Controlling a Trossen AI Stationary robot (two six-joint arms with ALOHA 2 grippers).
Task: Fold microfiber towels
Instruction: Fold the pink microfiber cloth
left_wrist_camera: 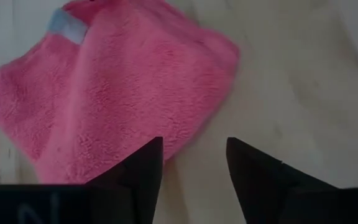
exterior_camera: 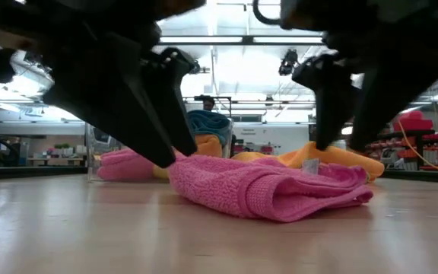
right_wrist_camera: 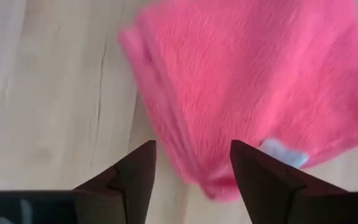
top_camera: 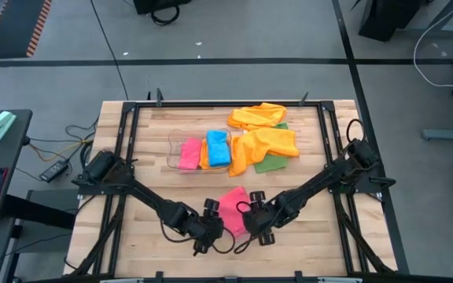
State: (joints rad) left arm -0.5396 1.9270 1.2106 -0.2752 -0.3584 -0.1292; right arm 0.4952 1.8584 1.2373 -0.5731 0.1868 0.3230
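**Both grippers released beside folded pink towel at table front**

Left gripper (left_wrist_camera: 191, 165): jaws apart, nothing between them, only bare wood in the gap. One finger (left_wrist_camera: 143, 171) sits at the edge of the pink towel (left_wrist_camera: 110, 81); the other is over bare table (left_wrist_camera: 303, 81). Right gripper (right_wrist_camera: 191, 168): jaws also apart, empty; the towel's folded edge lies just ahead of the gap, one finger (right_wrist_camera: 260, 171) overlapping the cloth in view, the other over wood.

High view: left gripper (top_camera: 208, 226) just to the left of the pink towel (top_camera: 233, 206), right gripper (top_camera: 258, 226) just to its right, both low at the table's front centre. The two arms angle in from the side rails and flank the towel. Open wood lies ahead of the towel toward the middle of the table (top_camera: 156, 165); front edge is near behind the grippers.

Pink towel: folded, layered edges visible, a pale tag near one corner, slightly lumpy in the low view (exterior_camera: 272, 186), lying flat on the wood.

Farther back: clear bin (top_camera: 178, 145) holding a pink towel (top_camera: 189, 153), a blue towel (top_camera: 218, 147) and a bit of orange between them. To its right, a loose orange towel (top_camera: 266, 147), a yellow-orange towel (top_camera: 258, 116) behind it, and a green towel (top_camera: 274, 163) partly under the orange, all unfolded and near the right rail.
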